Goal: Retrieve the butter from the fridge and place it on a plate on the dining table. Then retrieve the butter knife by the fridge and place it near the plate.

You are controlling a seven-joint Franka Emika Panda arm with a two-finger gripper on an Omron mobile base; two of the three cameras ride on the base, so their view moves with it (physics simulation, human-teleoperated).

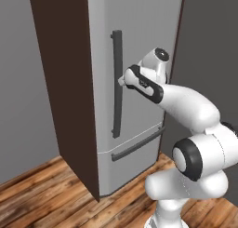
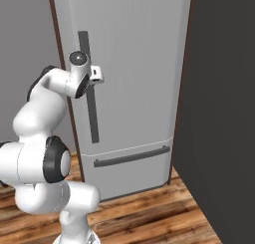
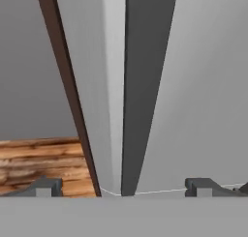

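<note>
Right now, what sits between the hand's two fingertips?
The fridge door's dark vertical handle runs between the open hand's fingertips in the hand view, not yet clamped.

Fridge [image 1: 139, 45] standing upright, tall, light grey, door sitting shut. Long dark vertical bar handle [image 1: 117, 83] running down door's left part; dark horizontal handle [image 1: 137, 144] lying across lower drawer [image 1: 135, 164]. Dark-brown side panel [image 1: 65, 83] flanking its left. Base resting on wooden floor [image 1: 37, 199]. In hand view, bar handle showing close, rising between fingertips.
</note>
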